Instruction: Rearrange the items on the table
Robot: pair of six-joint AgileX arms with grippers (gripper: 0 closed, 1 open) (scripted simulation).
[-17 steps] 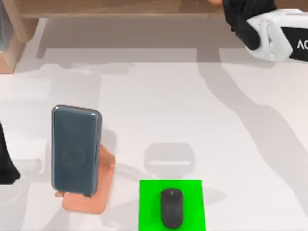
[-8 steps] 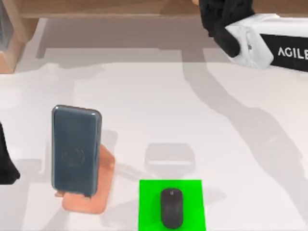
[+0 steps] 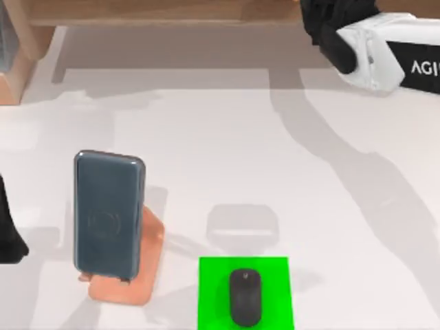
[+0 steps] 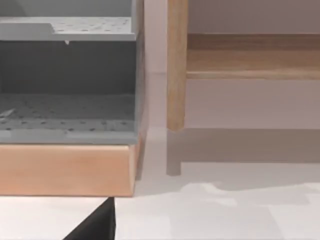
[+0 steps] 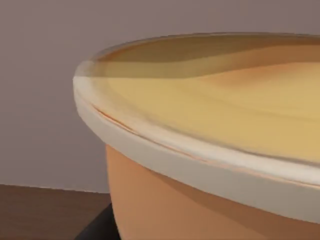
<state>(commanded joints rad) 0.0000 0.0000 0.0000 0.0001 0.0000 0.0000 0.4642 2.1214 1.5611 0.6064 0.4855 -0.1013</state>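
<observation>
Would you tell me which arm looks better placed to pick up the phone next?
Probably left: it waits at the table's left edge, beside the smartphone on its orange stand, whereas the right gripper is far back by the shelf.

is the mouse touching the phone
Apart. In the top view the mouse sits on the green pad, and bare white table shows between it and the phone.

A white tabletop (image 3: 227, 151) carries a green mat (image 3: 245, 292) under a black mouse (image 3: 245, 296) — and, left, an orange stand (image 3: 141, 265) propping a smartphone (image 3: 108, 214).
</observation>
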